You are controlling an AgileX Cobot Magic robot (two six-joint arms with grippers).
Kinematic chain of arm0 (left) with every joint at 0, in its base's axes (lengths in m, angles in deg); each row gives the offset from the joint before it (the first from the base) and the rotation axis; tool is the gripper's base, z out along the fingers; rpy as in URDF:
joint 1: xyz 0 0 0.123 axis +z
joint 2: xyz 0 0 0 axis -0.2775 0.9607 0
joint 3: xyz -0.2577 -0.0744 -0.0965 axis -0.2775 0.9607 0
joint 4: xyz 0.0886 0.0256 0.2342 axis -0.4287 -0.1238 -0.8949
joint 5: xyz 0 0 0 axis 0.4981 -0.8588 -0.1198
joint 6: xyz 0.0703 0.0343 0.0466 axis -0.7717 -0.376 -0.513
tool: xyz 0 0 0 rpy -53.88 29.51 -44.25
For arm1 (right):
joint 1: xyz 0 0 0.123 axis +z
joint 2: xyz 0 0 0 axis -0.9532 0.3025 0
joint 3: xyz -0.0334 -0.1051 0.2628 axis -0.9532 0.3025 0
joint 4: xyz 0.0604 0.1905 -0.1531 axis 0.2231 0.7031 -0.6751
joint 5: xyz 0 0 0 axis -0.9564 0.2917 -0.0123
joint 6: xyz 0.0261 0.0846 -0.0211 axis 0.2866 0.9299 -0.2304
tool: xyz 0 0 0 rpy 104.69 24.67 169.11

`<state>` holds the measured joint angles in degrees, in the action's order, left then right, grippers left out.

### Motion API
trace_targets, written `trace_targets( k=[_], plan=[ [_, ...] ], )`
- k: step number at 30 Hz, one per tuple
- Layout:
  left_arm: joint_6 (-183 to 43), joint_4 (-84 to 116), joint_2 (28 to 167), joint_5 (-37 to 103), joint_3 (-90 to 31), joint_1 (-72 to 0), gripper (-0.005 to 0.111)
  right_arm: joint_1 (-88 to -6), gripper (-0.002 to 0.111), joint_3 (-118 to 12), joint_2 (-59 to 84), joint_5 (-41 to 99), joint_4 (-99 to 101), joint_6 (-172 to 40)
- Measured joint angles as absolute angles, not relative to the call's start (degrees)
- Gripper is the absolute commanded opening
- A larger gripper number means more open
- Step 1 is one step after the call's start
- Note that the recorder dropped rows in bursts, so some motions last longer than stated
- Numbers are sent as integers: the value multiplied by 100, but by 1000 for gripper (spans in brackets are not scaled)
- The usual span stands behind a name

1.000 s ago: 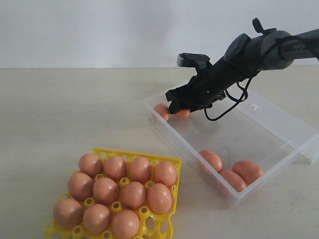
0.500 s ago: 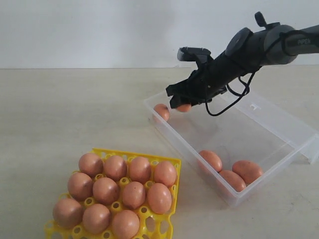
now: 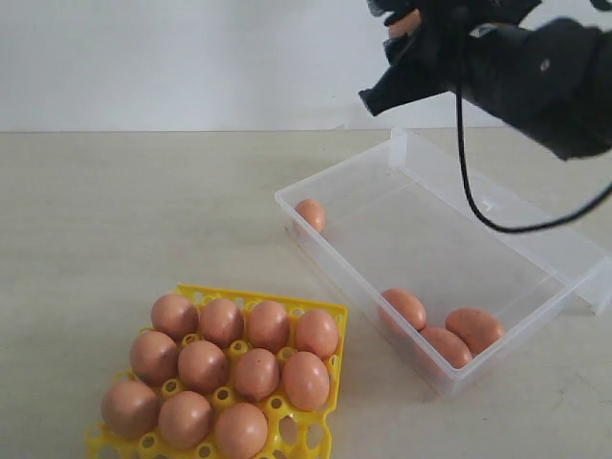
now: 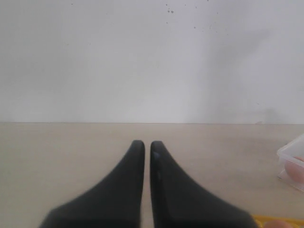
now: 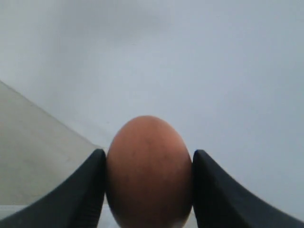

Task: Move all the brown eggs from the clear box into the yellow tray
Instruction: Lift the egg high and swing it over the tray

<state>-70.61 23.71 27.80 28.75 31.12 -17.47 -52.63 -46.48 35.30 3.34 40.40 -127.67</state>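
The right end effector (image 3: pixel 406 27) hangs high above the far side of the clear box (image 3: pixel 337 273), clenched on one brown egg (image 5: pixel 148 185) (the wrist view shows it pinched across its middle between both pads). Four more eggs lie in the box: a lone egg (image 3: pixel 311 213) in the far corner and a cluster of three (image 3: pixel 448 346) at the near end. The yellow tray (image 3: pixel 263 296) sits on the surface (image 3: pixel 115 210) toward the left arm's side, apart from the box, with eleven eggs seated and a free cup (image 3: pixel 298 435) showing at its near corner. The left end effector (image 4: pixel 145 143) hovers over the surface, jaws all but together on nothing.

The height worries me. A smooth oval shell held by two narrow pads could twist or slip on a quick swing, and a fall from there would likely crack it. At the tray, the free cup is hemmed in by seated eggs, so an off-centre descent could knock a neighbour or catch a peg.
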Motion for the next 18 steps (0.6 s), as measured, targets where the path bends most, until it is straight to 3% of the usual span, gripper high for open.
trace_targets(
  k=[4, 8, 13, 18],
  plan=[
    [-7061, 2371, 2780, 2875, 3112, -1747, 4, -5351, 0, -3857, 3457, -1680, 4074, -12069],
    [-7061, 2371, 2780, 2875, 3112, -1747, 4, -5706, 0, -3706, 3473, -3289, 4029, -10051],
    [-7061, 2371, 2780, 2875, 3112, -1747, 4, -6174, 0, -3706, 3243, -3937, 3099, -6212],
    [-7061, 2371, 2780, 2875, 3112, -1747, 4, -6635, 0, -3751, 2929, -3652, -469, -3994]
  ],
)
